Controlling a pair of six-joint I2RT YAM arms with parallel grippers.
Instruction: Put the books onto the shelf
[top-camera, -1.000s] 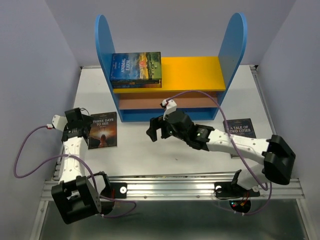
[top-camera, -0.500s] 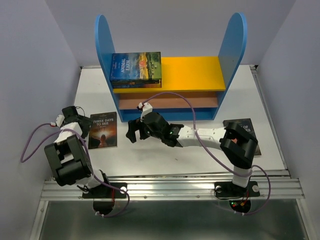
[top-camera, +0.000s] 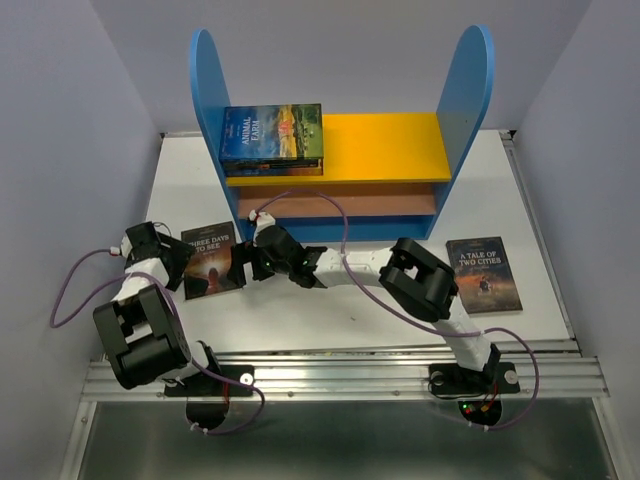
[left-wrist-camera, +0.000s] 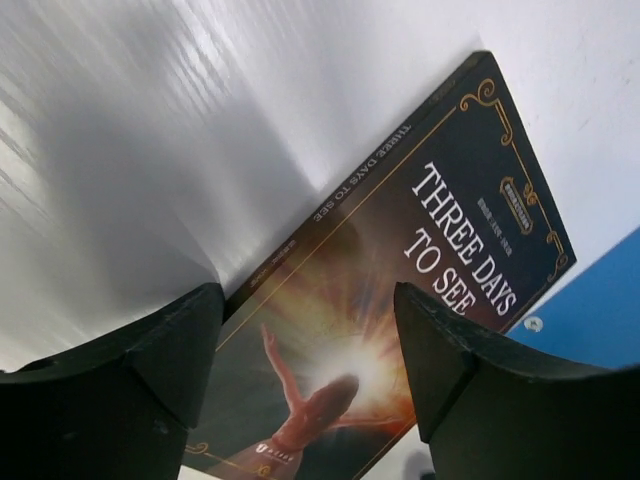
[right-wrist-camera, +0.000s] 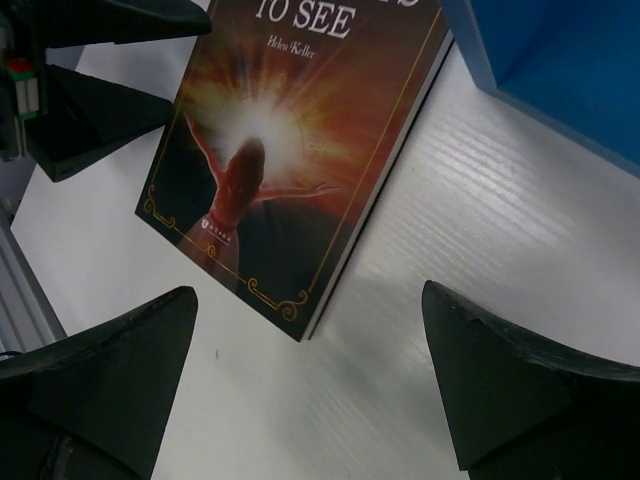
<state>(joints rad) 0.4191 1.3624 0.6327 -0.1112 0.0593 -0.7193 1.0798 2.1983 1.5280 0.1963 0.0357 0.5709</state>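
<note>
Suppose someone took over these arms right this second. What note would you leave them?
Left gripper: open, at the spine edge of Three Days to See.
Right gripper: open, empty, low at that book's other side.
Done: Animal Farm stack lies on the shelf, on its yellow top board.
To do: Three Days to See and A Tale of Two Cities lie on the table.

**Materials and finishes, placed from the shelf.** Shelf (top-camera: 390, 145): smooth, matt painted boards; its lower board is duller and looks like bare wood. Animal Farm (top-camera: 272, 135), on the shelf's top board: printed paper cover with a slight sheen. Three Days to See (right-wrist-camera: 300, 150), in front of the shelf: glossy paper cover with a gilt-look border. Table (top-camera: 300, 325), under the shelf: white, finely ribbed, softly reflective sheet. Fingers (left-wrist-camera: 150, 380) of the left gripper (left-wrist-camera: 307, 290) and of the right gripper (right-wrist-camera: 308, 292): matt black plastic. Rail (top-camera: 350, 375), farthest in front of the shelf: brushed metal.
</note>
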